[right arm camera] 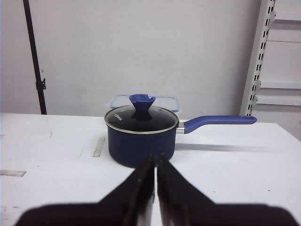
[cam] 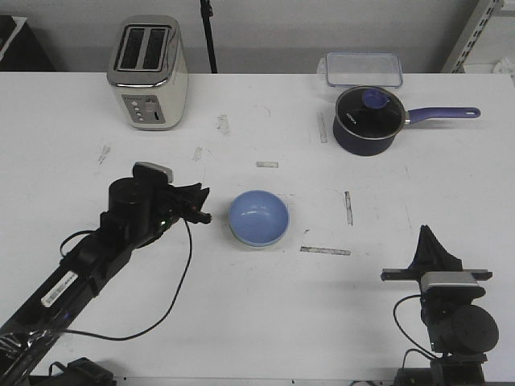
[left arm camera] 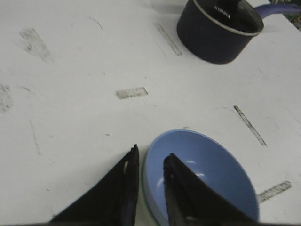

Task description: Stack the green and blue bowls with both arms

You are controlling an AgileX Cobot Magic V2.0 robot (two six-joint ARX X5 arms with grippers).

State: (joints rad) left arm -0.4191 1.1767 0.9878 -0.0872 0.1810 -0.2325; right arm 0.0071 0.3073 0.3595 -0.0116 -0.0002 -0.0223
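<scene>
The light blue bowl [cam: 258, 217] sits upright at the table's middle. A thin pale green rim [cam: 256, 244] shows under its near edge, so the green bowl lies beneath it. In the left wrist view the blue bowl [left arm camera: 207, 174] fills the lower right, with a green sliver [left arm camera: 143, 207] at its edge. My left gripper [cam: 201, 211] is just left of the bowls, with its jaws a little apart and holding nothing [left arm camera: 151, 154]. My right gripper [cam: 424, 235] is at the front right, shut and empty [right arm camera: 155, 157], pointing towards the saucepan.
A dark navy saucepan [cam: 366, 121] with a glass lid and a long handle stands at the back right; it also shows in the wrist views [left arm camera: 216, 33] [right arm camera: 141, 139]. A clear lidded container [cam: 363, 68] lies behind it. A toaster [cam: 149, 72] stands at the back left.
</scene>
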